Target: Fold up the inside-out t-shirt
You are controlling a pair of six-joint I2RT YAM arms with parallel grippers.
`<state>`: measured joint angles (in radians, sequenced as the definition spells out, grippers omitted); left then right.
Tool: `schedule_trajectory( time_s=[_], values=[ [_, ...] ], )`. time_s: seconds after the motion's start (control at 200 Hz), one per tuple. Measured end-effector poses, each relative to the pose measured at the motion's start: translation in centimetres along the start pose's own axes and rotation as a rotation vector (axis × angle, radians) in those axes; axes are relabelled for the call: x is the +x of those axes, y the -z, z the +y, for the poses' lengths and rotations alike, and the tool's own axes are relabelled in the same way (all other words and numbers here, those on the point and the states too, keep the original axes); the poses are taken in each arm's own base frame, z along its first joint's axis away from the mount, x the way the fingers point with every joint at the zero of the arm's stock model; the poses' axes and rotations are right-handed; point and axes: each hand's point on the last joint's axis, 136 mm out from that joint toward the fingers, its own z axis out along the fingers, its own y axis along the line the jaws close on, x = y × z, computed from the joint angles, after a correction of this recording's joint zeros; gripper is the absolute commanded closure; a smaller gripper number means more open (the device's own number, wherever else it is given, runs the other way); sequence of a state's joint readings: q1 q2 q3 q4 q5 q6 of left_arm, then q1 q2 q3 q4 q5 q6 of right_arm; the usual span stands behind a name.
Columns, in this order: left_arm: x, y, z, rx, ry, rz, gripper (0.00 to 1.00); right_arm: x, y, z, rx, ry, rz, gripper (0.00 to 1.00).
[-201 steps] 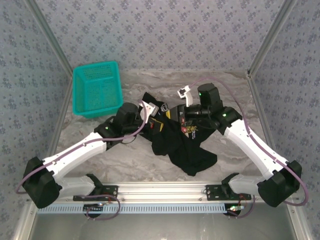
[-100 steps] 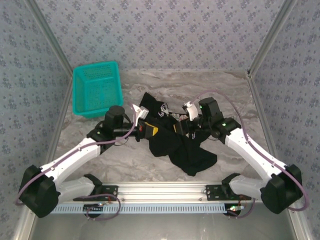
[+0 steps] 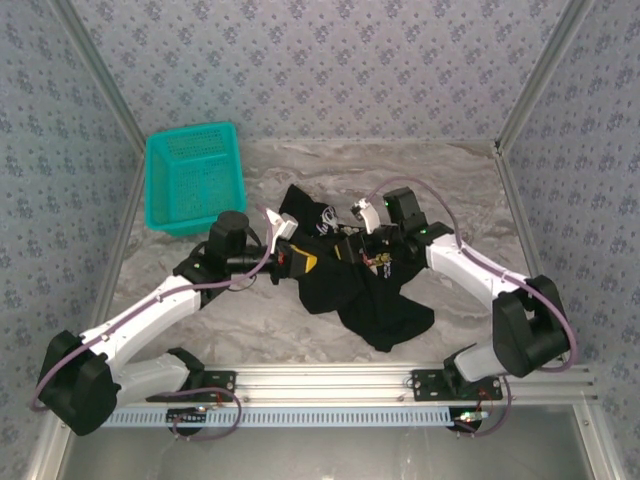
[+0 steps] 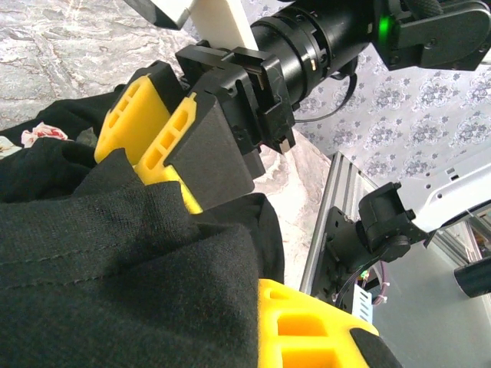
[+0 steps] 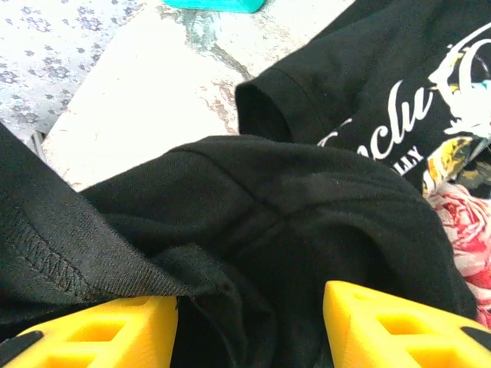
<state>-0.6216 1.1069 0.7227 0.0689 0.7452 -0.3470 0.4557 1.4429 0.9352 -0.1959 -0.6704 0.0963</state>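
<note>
Inside-out t-shirt (image 3: 372,300), soft black short-sleeved cloth with a white lettered print, lies crumpled at mid counter (image 3: 450,185), between the two arms and well apart from the teal plastic mesh basket (image 3: 195,180) at far left; not yet flat, no fold made.

Change over the last second: right tool (image 3: 352,246) has come down from a raised pose and moved in close to the left tool (image 3: 290,258); its yellow fingers (image 5: 399,326) have spread; released now, cloth lying slack between them. Left tool stays clenched on a bunch of the black fabric.

Reading: looks like a regrasp, the left holding while the right seeks a new hold; task still at the sorting-out stage.

Right wrist view gives what the overhead cannot: a sleeve hem (image 5: 261,96) and the print (image 5: 430,115) facing up; left wrist view shows the right tool's fingers close up, touching the cloth.
</note>
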Motion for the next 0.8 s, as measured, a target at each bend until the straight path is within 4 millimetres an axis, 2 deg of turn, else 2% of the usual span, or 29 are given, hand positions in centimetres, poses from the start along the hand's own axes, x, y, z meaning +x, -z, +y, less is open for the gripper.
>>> schedule_trajectory(
  time_s=[0.185,0.235,0.34,0.405,0.49,0.555,0.64,0.715,0.799],
  values=[
    [0.1,0.0,0.0,-0.002,-0.005,0.004,1.0,-0.6,-1.1,0.2,-0.064,0.005,-0.004,0.59],
    [0.1,0.0,0.0,-0.002,-0.006,0.004,1.0,-0.8,-1.1,0.3,-0.074,0.011,-0.008,0.67],
    [0.3,0.0,0.1,-0.004,-0.005,0.009,1.0,-1.5,-1.0,0.6,-0.084,0.023,-0.023,0.91],
    [0.4,0.0,0.2,-0.011,-0.004,0.013,1.0,-1.9,-0.8,0.8,-0.083,0.028,-0.034,0.99],
    [0.7,0.0,0.9,-0.044,-0.001,0.02,1.0,-2.2,0.0,0.8,-0.059,0.025,-0.044,1.0],
    [1.0,0.1,1.7,-0.089,0.002,0.023,1.0,-2.5,1.3,1.0,-0.022,0.027,-0.062,1.0],
    [1.9,0.2,3.3,-0.161,0.015,0.036,0.87,-3.1,3.7,1.6,0.025,0.046,-0.109,1.0],
    [3.1,0.3,4.7,-0.227,0.032,0.056,0.82,-3.5,5.8,2.5,0.06,0.061,-0.157,1.0],
    [4.6,0.5,6.6,-0.306,0.068,0.087,0.74,-3.5,7.3,3.3,0.082,0.068,-0.191,1.0]
  ],
)
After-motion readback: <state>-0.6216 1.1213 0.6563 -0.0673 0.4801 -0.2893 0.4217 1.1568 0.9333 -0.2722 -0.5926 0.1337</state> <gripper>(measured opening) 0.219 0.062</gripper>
